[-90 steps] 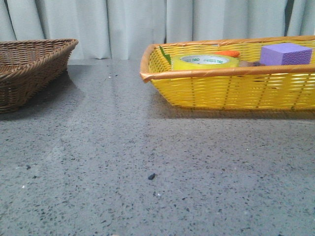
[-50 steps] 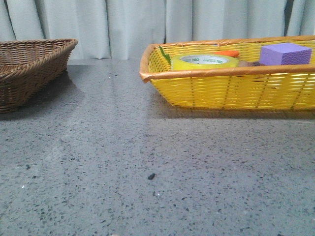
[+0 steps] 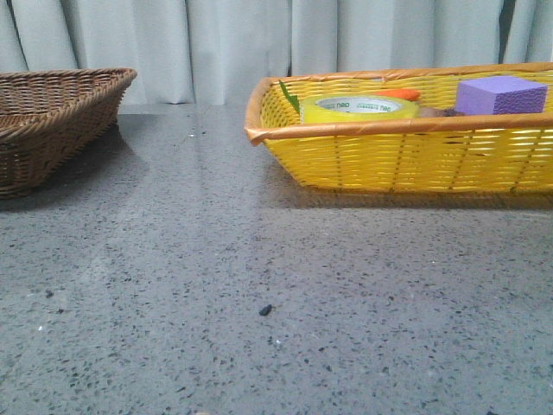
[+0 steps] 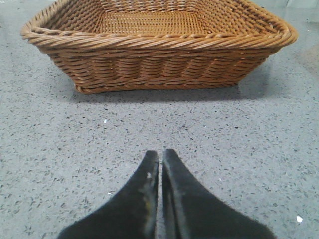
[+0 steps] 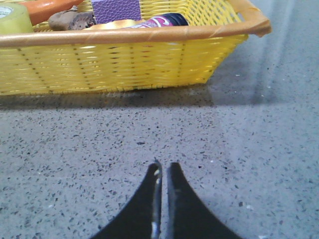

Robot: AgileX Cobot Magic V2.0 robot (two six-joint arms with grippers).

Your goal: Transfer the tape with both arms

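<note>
The tape [image 3: 359,108], a yellow roll with a white core and green lettering, lies flat in the yellow basket [image 3: 406,156] at the right of the front view. Its edge shows in the right wrist view [image 5: 12,17]. My left gripper [image 4: 161,155] is shut and empty, low over the grey table, facing the brown wicker basket [image 4: 159,42]. My right gripper [image 5: 164,167] is shut and empty over the table, short of the yellow basket [image 5: 124,64]. Neither arm shows in the front view.
The yellow basket also holds a purple block [image 3: 501,93], an orange item [image 3: 399,93], a brown lump [image 5: 72,20] and a dark bottle [image 5: 162,21]. The brown wicker basket [image 3: 52,121] stands at the left. A dark speck [image 3: 265,309] lies on the table.
</note>
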